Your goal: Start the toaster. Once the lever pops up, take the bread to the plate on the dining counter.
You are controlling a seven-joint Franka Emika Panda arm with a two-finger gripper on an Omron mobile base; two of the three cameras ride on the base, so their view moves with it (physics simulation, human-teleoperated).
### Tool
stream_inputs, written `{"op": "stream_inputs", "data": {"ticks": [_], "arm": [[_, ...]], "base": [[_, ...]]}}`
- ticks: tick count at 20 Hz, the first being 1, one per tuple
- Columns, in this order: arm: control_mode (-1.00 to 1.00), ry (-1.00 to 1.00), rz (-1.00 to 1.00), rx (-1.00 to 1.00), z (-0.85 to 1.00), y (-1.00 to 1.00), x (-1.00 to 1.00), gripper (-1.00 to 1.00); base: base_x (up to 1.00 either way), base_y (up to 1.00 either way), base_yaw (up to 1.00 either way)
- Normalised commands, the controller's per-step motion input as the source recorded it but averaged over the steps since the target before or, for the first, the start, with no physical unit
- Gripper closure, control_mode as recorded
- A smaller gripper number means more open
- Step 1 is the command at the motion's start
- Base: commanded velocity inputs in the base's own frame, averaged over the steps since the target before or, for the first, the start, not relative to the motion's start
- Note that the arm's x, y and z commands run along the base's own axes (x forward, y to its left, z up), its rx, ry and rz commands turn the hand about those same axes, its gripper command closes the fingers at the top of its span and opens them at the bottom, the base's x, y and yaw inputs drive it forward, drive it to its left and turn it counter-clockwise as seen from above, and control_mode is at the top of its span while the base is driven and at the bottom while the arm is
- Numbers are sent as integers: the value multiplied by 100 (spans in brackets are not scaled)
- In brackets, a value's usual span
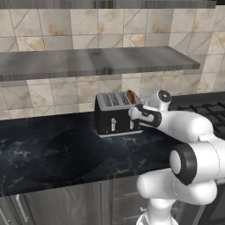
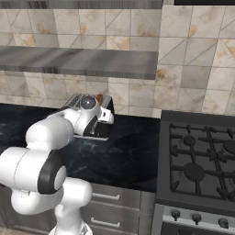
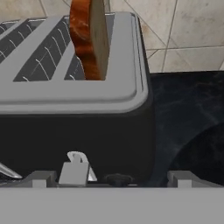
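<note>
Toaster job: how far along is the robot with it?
Early stage. Done: an orange-crusted bread slice stands in the rightmost slot of the boxy black, grey-topped toaster. In hand: the open two-finger gripper sits close to the toaster's front by a silvery lever. Left: starting it, then carrying the bread away.

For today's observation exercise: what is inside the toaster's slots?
One slice of bread stands upright in the slot at one end of the toaster, its upper part sticking out. Its lower part is hidden inside. The other slots show only wire guides.

One toaster [image 1: 115, 114], one bread [image 3: 89, 37] slice, four slots.
</note>
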Motion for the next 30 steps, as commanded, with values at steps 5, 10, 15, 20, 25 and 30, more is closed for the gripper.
{"op": "stream_inputs", "data": {"ticks": [5,10,15,20,25,30], "arm": [[-100,0,0,0,0,0,20,-100],[-100,0,0,0,-9,0,4,-100],[-100,0,0,0,-26,0,0,-100],[-100,0,0,0,-22,0,0,-100],[-100,0,0,0,-18,0,0,-100],[-100,0,0,0,-21,0,0,-100]], "base": [[0,0,0],[0,0,0],[0,0,0],[0,0,0],[0,0,0],[0,0,0]]}}
